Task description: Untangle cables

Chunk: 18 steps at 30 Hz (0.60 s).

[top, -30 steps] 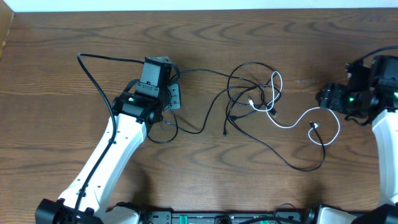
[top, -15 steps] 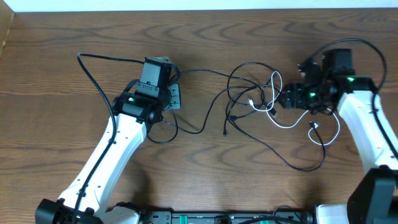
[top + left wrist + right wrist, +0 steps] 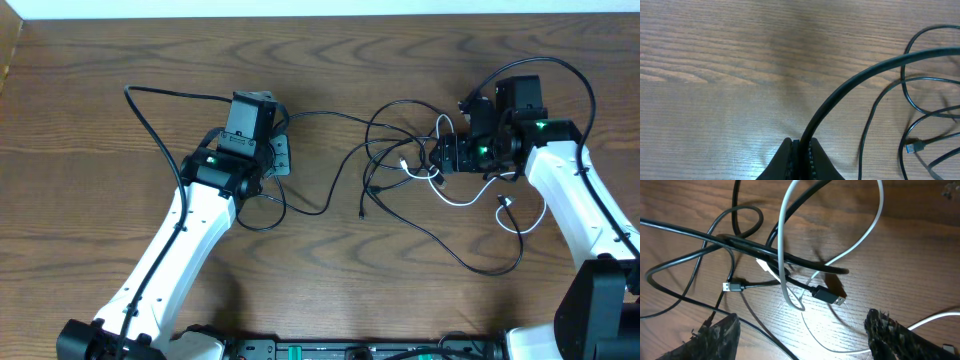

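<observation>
Several thin black cables (image 3: 385, 135) and one white cable (image 3: 470, 195) lie tangled on the wooden table, right of centre. My left gripper (image 3: 281, 153) is shut on a black cable (image 3: 850, 87) that arcs away to the right. My right gripper (image 3: 440, 158) is wide open and low over the right side of the tangle. Between its fingers (image 3: 802, 340) lie a loop of the white cable (image 3: 785, 255), crossing black cables (image 3: 765, 252) and a black plug (image 3: 827, 295). A small blue-tipped plug (image 3: 914, 146) lies to the right of the held cable.
The left arm's own thicker black cable (image 3: 150, 110) loops out to the left. The right arm's cable (image 3: 575, 75) arches above its wrist. A black cable loop (image 3: 500, 262) trails toward the front right. The table's far edge (image 3: 320, 16) runs along the top.
My right arm has swung in from the right edge to the left and now hovers over the tangle. The left arm and its held cable have not moved.
</observation>
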Available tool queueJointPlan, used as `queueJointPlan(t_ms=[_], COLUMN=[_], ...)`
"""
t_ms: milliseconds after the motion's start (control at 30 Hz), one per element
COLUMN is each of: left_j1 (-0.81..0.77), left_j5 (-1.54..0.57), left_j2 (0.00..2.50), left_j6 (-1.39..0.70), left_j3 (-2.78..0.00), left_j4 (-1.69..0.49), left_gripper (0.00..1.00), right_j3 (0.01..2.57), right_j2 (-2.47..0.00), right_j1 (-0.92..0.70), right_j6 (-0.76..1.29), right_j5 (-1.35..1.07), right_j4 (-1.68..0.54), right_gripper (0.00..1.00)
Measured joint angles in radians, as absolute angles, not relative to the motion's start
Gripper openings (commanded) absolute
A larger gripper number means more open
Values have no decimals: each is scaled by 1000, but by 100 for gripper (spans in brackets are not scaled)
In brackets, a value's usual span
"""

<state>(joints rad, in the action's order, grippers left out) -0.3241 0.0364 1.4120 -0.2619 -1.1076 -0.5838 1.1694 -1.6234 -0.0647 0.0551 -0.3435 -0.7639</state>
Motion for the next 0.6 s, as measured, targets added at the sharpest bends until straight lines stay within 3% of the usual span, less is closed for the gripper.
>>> queueJointPlan(t_ms=[600], left_j1=[-324], left_j5=[36], left_j2=[1412], left_j6=[-262], left_j3=[-1108], left_j4=[-584], left_gripper=[7], right_j3=[1169], right_j2=[-1623], right_j1=[-68], right_j6=[56], right_j5=[-327], right_j4=[-726], right_gripper=[78])
